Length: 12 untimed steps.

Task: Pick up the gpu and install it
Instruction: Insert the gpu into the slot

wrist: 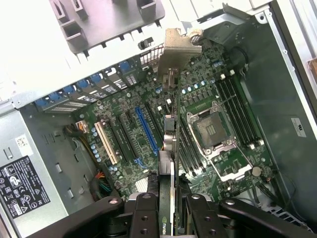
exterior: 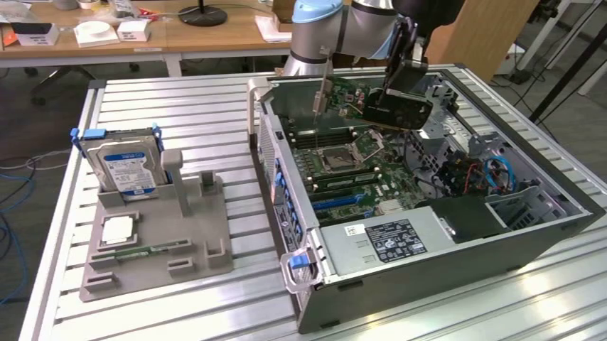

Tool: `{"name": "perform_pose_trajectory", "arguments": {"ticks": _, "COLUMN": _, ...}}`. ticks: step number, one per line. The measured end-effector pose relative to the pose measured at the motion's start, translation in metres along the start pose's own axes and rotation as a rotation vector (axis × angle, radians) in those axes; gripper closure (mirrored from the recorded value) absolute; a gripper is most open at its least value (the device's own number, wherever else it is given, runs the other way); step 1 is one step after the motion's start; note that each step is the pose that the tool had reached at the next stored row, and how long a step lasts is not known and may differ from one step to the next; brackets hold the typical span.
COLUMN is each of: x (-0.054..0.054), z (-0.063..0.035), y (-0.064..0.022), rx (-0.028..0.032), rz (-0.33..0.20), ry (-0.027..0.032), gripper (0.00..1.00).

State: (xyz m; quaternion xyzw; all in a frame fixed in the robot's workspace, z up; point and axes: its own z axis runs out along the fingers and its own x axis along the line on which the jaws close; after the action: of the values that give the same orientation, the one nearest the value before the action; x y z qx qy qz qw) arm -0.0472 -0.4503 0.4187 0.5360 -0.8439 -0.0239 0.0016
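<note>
My gripper (exterior: pixel 405 71) hangs over the open computer case (exterior: pixel 284 177) and is shut on the gpu (exterior: pixel 384 108), a green board with a black cooler block. The card is tilted above the motherboard (exterior: pixel 356 167), clear of it. In the wrist view the gpu (wrist: pixel 170 144) is seen edge-on, running away from my gripper (wrist: pixel 171 215), whose black fingers (wrist: pixel 145 213) clamp it from both sides. Its silver end bracket (wrist: pixel 179 47) points toward the case's rear wall. The blue expansion slot (wrist: pixel 147 130) lies on the board below and to one side of the card.
A grey fixture (exterior: pixel 156 241) on the slatted table at the exterior view's left holds a blue-labelled hard drive (exterior: pixel 121 165), a processor (exterior: pixel 116 229) and a memory stick (exterior: pixel 142 250). Inside the case are the CPU socket (wrist: pixel 213 131), a power supply (exterior: pixel 399 238) and cables (exterior: pixel 474 174).
</note>
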Motion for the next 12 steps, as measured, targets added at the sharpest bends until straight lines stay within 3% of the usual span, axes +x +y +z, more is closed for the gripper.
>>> {"name": "perform_pose_trajectory", "arguments": {"ticks": 12, "x": 0.0000, "z": 0.0000, "y": 0.0000, "rx": -0.0004, "rz": -0.015, "ry": 0.0006, "gripper": 0.74}}
